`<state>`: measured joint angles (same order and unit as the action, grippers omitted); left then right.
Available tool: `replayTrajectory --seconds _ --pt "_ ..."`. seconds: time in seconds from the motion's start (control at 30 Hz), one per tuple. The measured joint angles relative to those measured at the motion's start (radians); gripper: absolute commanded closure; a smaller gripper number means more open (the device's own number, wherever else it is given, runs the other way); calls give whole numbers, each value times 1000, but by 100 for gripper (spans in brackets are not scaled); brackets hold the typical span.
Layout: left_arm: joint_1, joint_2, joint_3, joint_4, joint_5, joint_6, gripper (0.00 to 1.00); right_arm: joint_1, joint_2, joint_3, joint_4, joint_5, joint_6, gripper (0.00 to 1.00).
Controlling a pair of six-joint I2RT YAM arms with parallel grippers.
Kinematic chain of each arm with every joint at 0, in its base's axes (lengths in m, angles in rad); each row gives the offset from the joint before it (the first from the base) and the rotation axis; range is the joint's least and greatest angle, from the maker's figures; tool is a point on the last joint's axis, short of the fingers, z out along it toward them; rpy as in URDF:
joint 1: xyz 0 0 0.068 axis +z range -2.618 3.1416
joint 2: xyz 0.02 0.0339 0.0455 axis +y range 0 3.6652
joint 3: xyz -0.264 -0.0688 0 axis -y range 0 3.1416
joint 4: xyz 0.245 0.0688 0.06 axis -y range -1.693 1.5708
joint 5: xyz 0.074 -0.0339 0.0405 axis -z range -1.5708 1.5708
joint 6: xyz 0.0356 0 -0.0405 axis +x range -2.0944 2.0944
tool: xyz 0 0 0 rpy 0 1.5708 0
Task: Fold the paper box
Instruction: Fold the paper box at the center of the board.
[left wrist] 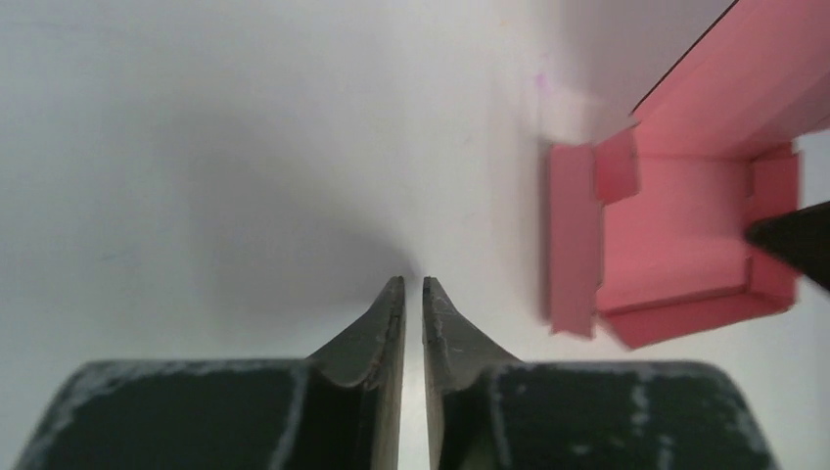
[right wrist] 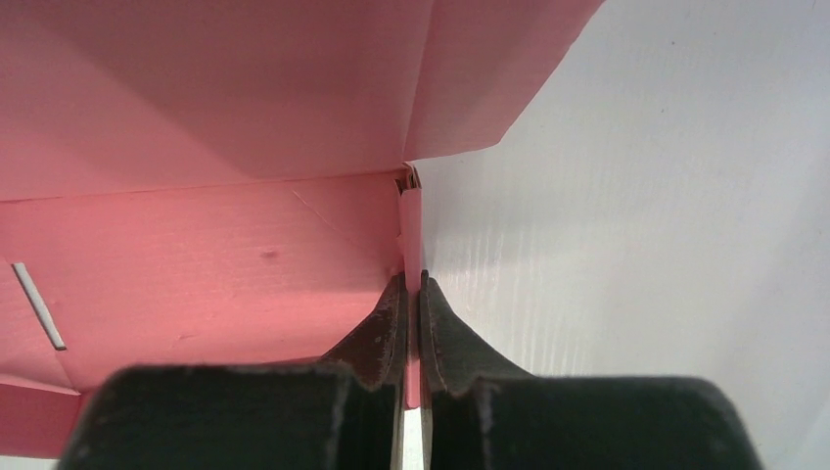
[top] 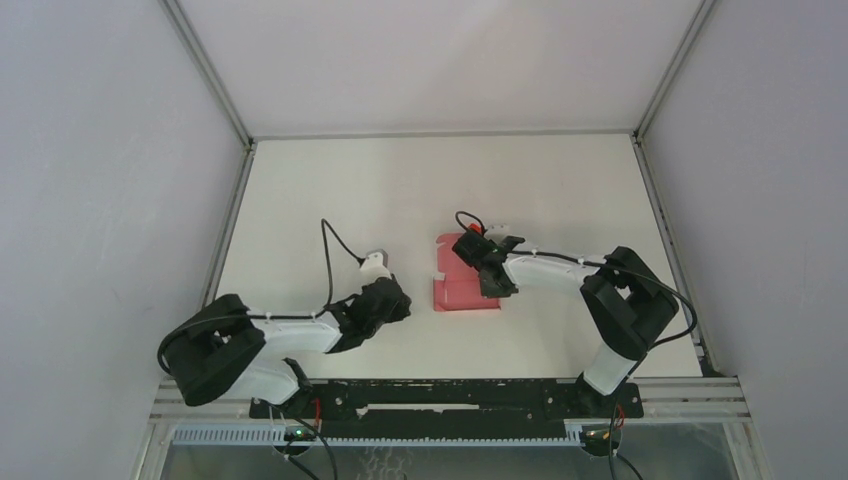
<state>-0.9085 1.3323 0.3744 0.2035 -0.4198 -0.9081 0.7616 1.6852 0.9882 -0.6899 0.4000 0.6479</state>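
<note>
Right wrist view: pink thin-cardboard paper box (right wrist: 196, 245) wall is clamped by right gripper (right wrist: 412, 281), may be torn if overpulled; left gripper (left wrist: 412, 282) closed empty.

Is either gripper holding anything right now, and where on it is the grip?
The right gripper pinches the paper box by a thin upright wall at its edge. The left gripper, nearly closed beside the box, holds nothing.
</note>
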Motion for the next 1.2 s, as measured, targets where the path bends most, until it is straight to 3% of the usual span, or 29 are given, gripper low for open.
replayTrajectory --seconds 0.4,0.93,1.2 --pt "7 253 -2 467 182 -53 79 0 -53 -38 3 -14 -14 100" --pt "10 287 -45 608 271 -88 79 -6 -54 -61 39 -37 -20 100" --pt "11 332 -116 771 293 -112 77 -8 -54 -66 53 -38 -26 100"
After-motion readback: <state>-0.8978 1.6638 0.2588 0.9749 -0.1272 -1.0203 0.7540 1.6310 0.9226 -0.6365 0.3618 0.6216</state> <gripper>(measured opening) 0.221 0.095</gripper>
